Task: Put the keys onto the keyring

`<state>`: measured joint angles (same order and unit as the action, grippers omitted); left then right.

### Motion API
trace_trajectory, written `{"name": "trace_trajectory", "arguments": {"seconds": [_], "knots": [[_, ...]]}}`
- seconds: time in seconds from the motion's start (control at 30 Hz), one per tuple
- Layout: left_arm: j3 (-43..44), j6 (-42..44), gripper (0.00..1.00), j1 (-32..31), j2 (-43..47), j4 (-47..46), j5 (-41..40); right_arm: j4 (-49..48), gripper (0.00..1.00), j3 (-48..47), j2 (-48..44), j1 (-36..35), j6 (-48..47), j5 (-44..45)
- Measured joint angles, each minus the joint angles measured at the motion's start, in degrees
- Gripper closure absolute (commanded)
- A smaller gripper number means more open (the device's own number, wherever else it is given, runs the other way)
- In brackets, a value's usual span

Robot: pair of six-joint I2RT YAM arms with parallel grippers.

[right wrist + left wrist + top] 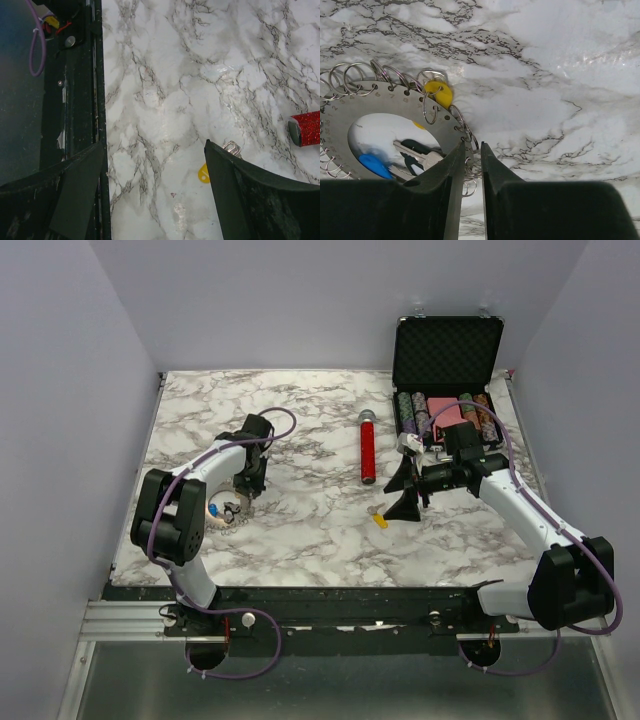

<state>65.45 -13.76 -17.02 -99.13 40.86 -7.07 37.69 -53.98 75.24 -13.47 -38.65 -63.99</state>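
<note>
The keyring (385,102) is a flat steel ring with many wire loops round its rim, lying on the marble at the left (226,516). Keys with a yellow head (438,93) and a blue head (372,165) lie at it, plus a silver blade (420,154) in its hole. My left gripper (472,146) points down at its rim (238,502), jaws narrow but not closed, close by the rim loops. My right gripper (154,145) hovers wide open over the table (402,496). A loose yellow-headed key (203,173) lies just inside its right finger (380,521).
A red glitter cylinder with a silver cap (368,450) lies mid-table, its end showing in the right wrist view (306,128). An open black case of poker chips (445,412) stands back right. The table's black front rail (80,90) runs along the right gripper's left side.
</note>
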Motion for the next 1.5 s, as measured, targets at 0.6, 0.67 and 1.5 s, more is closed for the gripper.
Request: {"name": "trace_trajectory", "arguments": {"seconds": [0.6,0.67,1.5], "knots": [[-0.7,-0.7,0.77,-0.7,0.0,0.9,0.0,0.2,0.1,0.0,0.0,0.0,0.0,0.0],[-0.7,-0.7,0.76,-0.7,0.0,1.0,0.0,0.2,0.1,0.0,0.0,0.0,0.0,-0.1],[2.3,-0.6,0.92,-0.7,-2.1,3.6,-0.1,1.9,0.1,0.0,-0.2,0.0,-1.3,-0.4]]}}
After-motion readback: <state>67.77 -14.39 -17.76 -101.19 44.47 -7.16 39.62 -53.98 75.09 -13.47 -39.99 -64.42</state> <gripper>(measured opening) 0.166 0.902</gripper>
